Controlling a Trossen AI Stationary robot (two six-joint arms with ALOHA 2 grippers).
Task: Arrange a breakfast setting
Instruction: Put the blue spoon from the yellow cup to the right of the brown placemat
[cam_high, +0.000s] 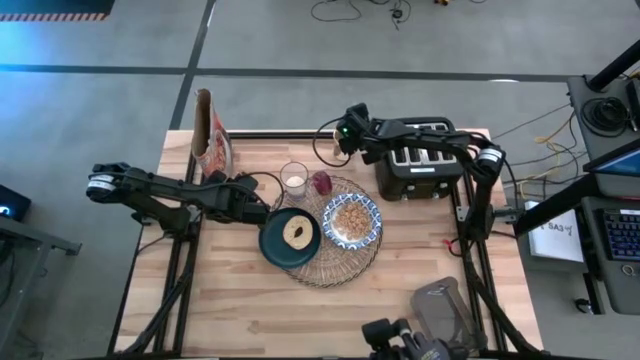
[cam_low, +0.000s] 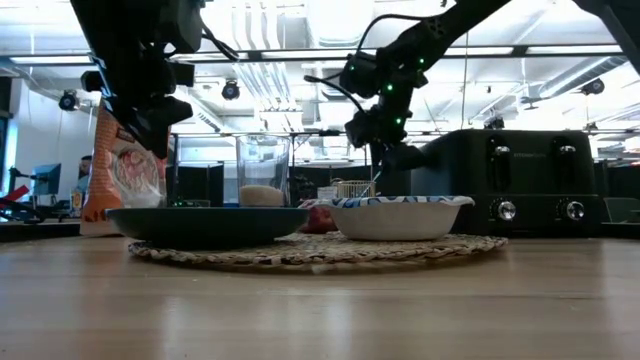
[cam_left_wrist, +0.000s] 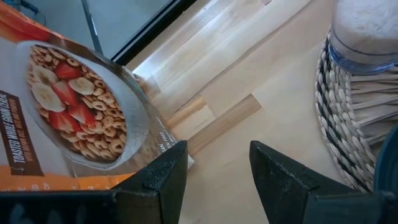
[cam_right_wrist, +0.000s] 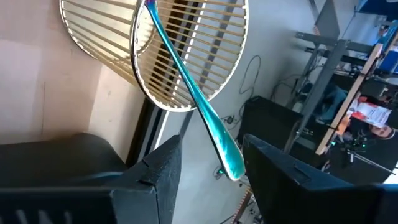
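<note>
A round woven placemat (cam_high: 335, 262) lies mid-table. On it are a dark teal plate (cam_high: 277, 248) holding a ring-shaped piece of bread, a blue-and-white bowl (cam_high: 352, 220) of cereal and a clear glass (cam_high: 294, 178). A teal spoon (cam_right_wrist: 199, 106) stands slanted in a slatted holder (cam_right_wrist: 186, 56) at the far edge. My right gripper (cam_right_wrist: 211, 152) is open over the holder (cam_high: 343, 135), its fingers on either side of the spoon's handle end. My left gripper (cam_left_wrist: 217, 155) is open and empty above the table just left of the plate (cam_high: 262, 208). My right gripper has the spoon's handle end (cam_right_wrist: 231, 163) between its open fingers, close to one finger (cam_right_wrist: 267, 168). I cannot tell whether that finger touches it. The spoon's other end stays in the holder.
A black four-slot toaster (cam_high: 420, 160) stands at the far right under my right arm. A cereal box (cam_high: 212, 135) stands at the far left and shows close in the left wrist view (cam_left_wrist: 68, 112). A small red thing (cam_high: 321, 183) sits by the glass.
</note>
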